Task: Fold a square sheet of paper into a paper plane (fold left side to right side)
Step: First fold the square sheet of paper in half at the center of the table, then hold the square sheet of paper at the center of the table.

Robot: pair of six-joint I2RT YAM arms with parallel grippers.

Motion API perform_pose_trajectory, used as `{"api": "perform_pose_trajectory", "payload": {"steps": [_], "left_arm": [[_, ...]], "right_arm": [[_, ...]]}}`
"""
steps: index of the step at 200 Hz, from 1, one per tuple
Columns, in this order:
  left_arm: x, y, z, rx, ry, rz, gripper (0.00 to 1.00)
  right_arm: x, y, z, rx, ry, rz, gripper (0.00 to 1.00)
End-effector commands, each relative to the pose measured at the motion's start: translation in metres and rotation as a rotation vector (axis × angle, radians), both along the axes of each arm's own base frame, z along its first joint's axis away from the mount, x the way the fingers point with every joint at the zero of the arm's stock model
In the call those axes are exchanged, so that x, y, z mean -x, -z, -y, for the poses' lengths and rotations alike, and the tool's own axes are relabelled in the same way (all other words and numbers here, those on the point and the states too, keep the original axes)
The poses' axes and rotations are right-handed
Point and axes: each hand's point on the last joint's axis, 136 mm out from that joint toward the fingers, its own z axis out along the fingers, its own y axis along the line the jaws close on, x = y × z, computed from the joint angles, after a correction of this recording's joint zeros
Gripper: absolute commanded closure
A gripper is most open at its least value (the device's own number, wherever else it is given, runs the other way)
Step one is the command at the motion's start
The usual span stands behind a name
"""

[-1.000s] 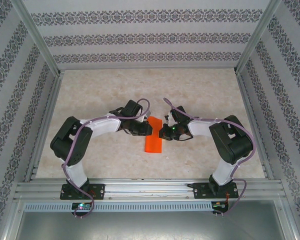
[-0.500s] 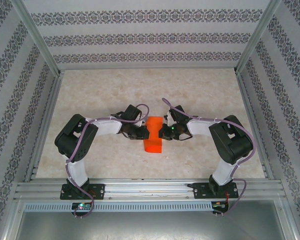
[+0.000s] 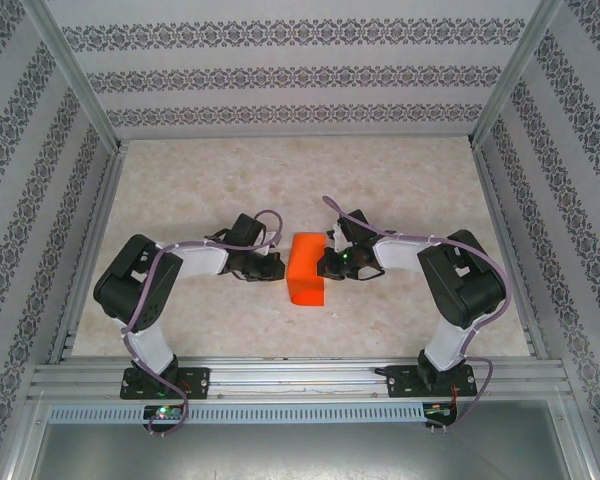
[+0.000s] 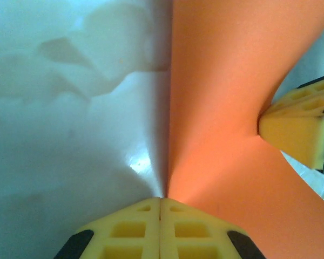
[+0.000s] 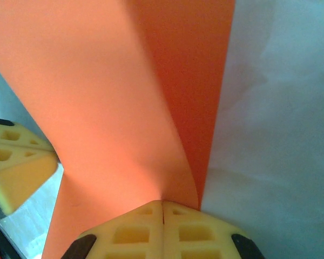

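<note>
Over the past second the sheet of paper (image 3: 306, 272) has stayed an upright orange block, only slightly broader at its left. The left arm has drawn back toward the left side of the bench (image 3: 180, 200), and its elbow now sits lower and further out. The right arm has scarcely moved.

The sheet lies near the middle of the bench, a little toward the near edge. Its long axis runs from the far side of the bench to the near side, almost straight. It ran almost straight earlier too. No end forms a point; the outline is a blunt rectangle.

The left gripper (image 3: 278, 268) meets the sheet's left edge. In the left wrist view its yellow fingers (image 4: 135, 232) are pressed together, and the paper narrows to the seam between them, so they pinch that edge.

The right gripper (image 3: 326, 262) meets the sheet's right edge. In the right wrist view its fingers (image 5: 135, 234) are also pressed together on the paper. There the sheet curls round just beside them, with a darker shaded band along its right.

Between the two grippers the paper bows rather than lying flat.
</note>
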Motion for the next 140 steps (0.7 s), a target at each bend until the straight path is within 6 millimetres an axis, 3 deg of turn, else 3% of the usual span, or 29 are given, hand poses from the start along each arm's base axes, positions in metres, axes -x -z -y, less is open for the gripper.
{"api": "perform_pose_trajectory", "payload": {"steps": [1,31,63,140], "left_arm": [[-0.002,-0.021,-0.001,0.019,0.021,0.057,0.94],[0.0,-0.038,0.028,0.103,0.093,0.075,0.95],[-0.002,-0.027,0.047,0.111,0.117,0.052,0.95],[-0.001,0.003,0.043,0.052,0.103,0.0,0.96]], "right_arm": [[0.031,0.048,0.044,0.245,0.032,-0.126,1.0],[0.03,0.048,0.044,0.242,0.033,-0.124,1.0],[0.031,0.048,0.043,0.242,0.031,-0.127,1.0],[0.031,0.046,0.04,0.234,0.019,-0.123,1.0]]}}
